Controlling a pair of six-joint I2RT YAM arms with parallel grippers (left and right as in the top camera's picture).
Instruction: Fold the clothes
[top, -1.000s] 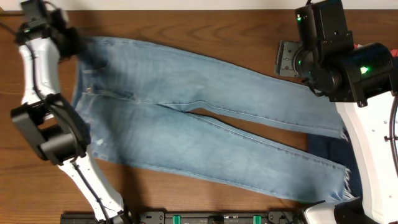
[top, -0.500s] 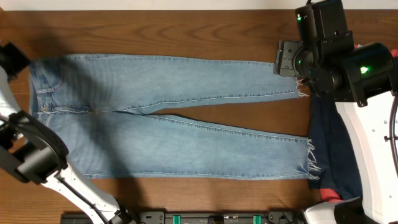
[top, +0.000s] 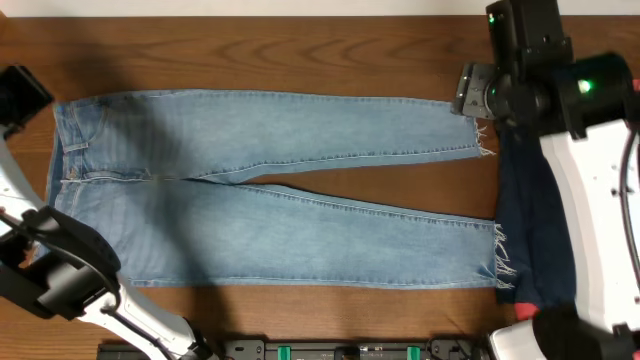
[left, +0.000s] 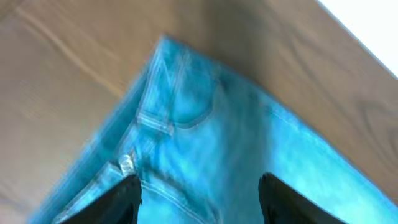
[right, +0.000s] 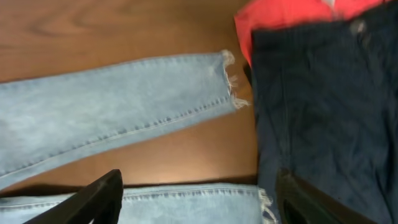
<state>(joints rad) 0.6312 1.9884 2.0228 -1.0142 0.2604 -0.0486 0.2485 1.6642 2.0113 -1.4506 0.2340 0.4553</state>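
The clothes, light-blue jeans (top: 270, 200), lie flat on the wooden table. The waist is at the left and both legs run right to frayed hems (top: 497, 262). My left gripper (top: 28, 97) hangs open just off the waist's far-left corner. In the left wrist view the left gripper (left: 199, 202) stands apart over the waistband (left: 155, 121) and holds nothing. My right gripper (top: 477, 93) is above the far leg's hem. In the right wrist view the right gripper (right: 199, 202) is open, with one frayed hem (right: 264, 202) below it and the other hem (right: 230, 81) beyond.
A dark navy garment (top: 535, 230) lies at the right next to the hems, with a red one (top: 524, 312) under its near end. Both show in the right wrist view: the navy garment (right: 323, 93) and the red garment (right: 280, 15). The table's far edge (top: 250, 12) runs close behind the jeans.
The jeans were drawn left and straightened from a slanted, bunched lie. My left gripper has opened and let go of the waist. The right gripper has opened a little wider near the hems.
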